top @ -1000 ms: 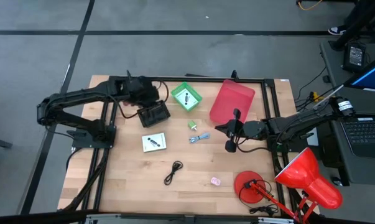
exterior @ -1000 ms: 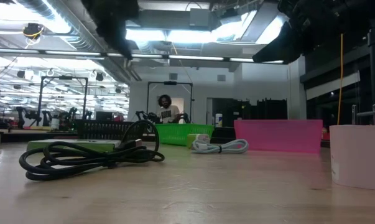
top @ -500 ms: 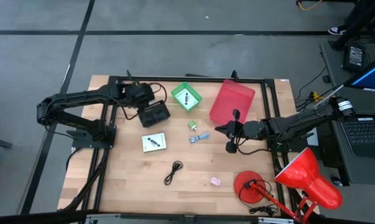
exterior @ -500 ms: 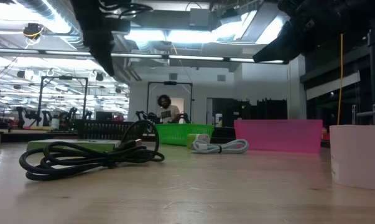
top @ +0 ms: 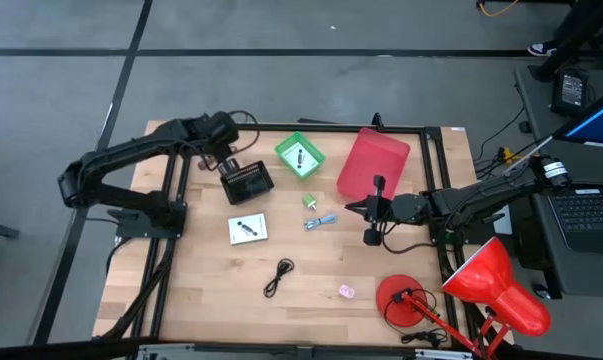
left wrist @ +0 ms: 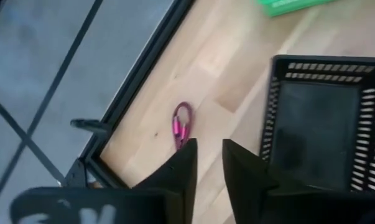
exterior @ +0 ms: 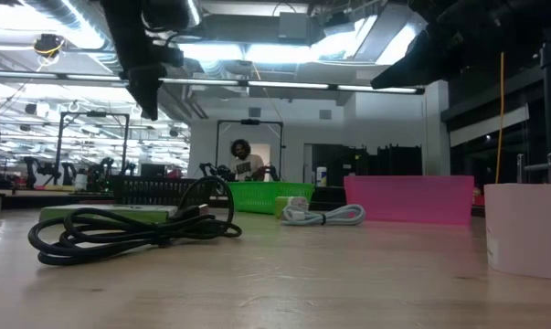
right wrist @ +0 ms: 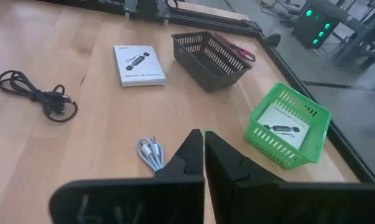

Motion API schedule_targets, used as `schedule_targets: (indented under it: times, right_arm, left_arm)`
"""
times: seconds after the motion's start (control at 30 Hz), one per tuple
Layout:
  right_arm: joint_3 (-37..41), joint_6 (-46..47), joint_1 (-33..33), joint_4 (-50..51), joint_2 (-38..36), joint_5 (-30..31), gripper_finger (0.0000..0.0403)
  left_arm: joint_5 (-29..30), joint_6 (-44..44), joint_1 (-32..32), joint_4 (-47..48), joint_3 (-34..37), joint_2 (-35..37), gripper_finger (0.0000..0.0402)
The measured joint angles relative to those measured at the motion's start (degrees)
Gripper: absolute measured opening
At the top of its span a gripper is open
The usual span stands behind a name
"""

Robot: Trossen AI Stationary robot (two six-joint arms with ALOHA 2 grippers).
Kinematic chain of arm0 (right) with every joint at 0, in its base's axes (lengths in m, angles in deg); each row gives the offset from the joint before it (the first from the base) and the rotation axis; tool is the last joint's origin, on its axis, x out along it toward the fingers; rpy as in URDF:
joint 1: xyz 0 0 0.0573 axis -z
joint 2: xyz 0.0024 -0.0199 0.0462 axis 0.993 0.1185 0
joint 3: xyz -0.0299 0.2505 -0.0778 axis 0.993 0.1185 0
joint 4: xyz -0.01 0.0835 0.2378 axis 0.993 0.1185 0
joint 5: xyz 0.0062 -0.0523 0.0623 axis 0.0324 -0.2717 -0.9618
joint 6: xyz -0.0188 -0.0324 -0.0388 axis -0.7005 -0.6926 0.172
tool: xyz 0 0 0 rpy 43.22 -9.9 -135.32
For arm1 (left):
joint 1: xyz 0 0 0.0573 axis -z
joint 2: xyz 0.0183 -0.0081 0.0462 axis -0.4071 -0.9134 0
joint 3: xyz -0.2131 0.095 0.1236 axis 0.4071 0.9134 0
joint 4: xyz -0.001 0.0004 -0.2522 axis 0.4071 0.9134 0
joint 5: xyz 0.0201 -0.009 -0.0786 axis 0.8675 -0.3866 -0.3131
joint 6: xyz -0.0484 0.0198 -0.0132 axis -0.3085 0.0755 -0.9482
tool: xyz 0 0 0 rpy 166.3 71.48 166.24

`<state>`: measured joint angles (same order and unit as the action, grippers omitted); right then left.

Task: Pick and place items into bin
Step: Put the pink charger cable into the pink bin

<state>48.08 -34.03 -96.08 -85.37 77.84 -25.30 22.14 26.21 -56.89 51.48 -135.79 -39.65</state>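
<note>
At the worktop's far left corner, the left gripper [left wrist: 209, 144] hangs over a magenta cable [left wrist: 181, 124], its two dark fingers standing a narrow gap apart and holding nothing. The cable is a small loop lying flat on the wood, in the strip between the dark frame rail [left wrist: 137, 74] along the worktop's edge and the near wall of the black basket [left wrist: 318, 124]. It touches neither of them.

From the left wrist, the loop lies just ahead of the fingertips. Its long axis runs roughly in line with the fingers' reach, so the jaws would close across it. Its nearer end sits off the middle of the gap, toward the finger on the rail side. A small sideways shift looks needed before a descent, and the basket wall close by leaves the other finger little room.

The right gripper [top: 371, 212] waits with its fingers pressed together a little right of the worktop's middle, in front of the pink bin [top: 373, 162] and well apart from the cable. That makes the left arm plainly the nearer one.

A white card [top: 247, 229], a black cable [top: 278, 277] and a blue-grey cable [top: 321, 221] lie loose toward the worktop's middle.
</note>
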Motion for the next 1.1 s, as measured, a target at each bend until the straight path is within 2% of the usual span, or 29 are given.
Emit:
schedule_targets:
  times: [0.17,0.33,0.63,0.9,1.1]
  right_arm:
    - [0.00,-0.45,0.02,-0.04,0.00,0.01,0.0000]
    - [0.00,-0.45,0.02,-0.04,0.00,0.00,0.0000]
    - [0.00,-1.95,0.02,-1.62,0.00,-0.01,0.0000]
    - [0.00,-4.40,0.02,-4.16,0.00,0.03,0.0000]
    - [0.00,-5.39,0.28,-4.20,0.00,-0.02,0.0000]
  left_arm:
    - [-0.91,0.18,-5.16,-0.38,1.47,-0.02,0.0113]
    - [-1.68,1.72,-8.72,-2.15,7.37,-0.04,0.0134]
    - [-7.65,8.15,-14.68,-11.04,17.10,-0.20,0.0134]
    - [-10.29,9.01,-19.95,-13.20,17.19,-0.46,0.0134]
    - [-12.01,9.89,-21.42,-13.29,17.19,-4.66,0.0132]
